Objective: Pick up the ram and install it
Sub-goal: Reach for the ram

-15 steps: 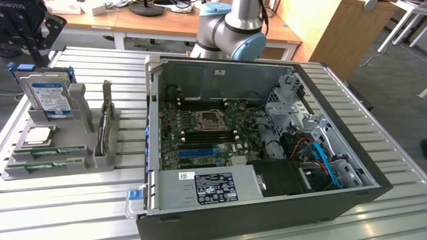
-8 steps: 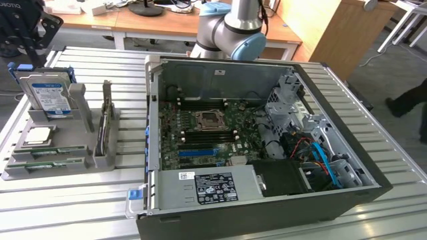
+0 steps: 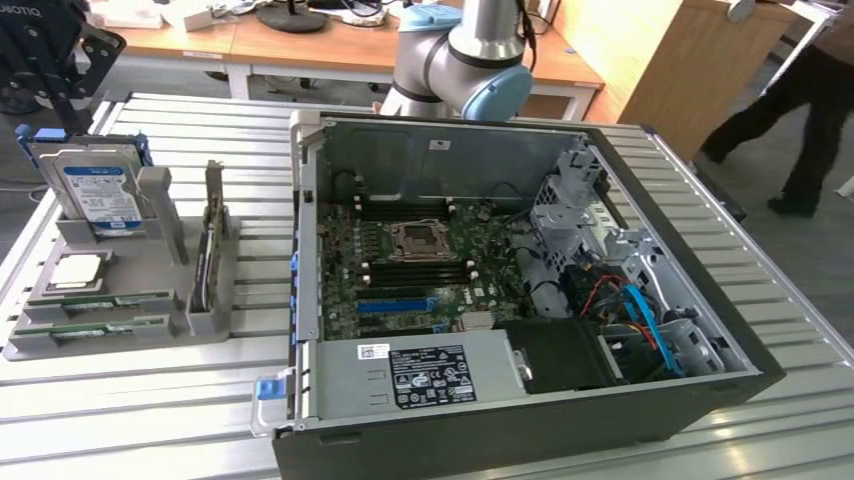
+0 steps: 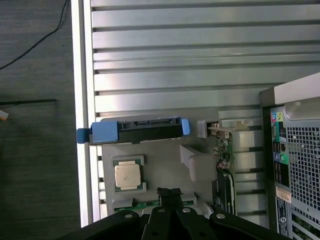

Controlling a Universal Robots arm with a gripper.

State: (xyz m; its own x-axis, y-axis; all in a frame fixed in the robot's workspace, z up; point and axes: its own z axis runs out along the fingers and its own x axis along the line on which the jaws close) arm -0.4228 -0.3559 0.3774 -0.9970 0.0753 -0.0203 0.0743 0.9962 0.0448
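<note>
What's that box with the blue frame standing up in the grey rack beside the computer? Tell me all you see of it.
It is a hard drive: a flat silver metal box with a white and blue label, held in a blue plastic frame that juts out at both sides. It stands upright on edge in a slot of the grey holder, behind the square silver chip, on the exterior view's left of the open computer case. Only the holder appears to touch it.
</note>
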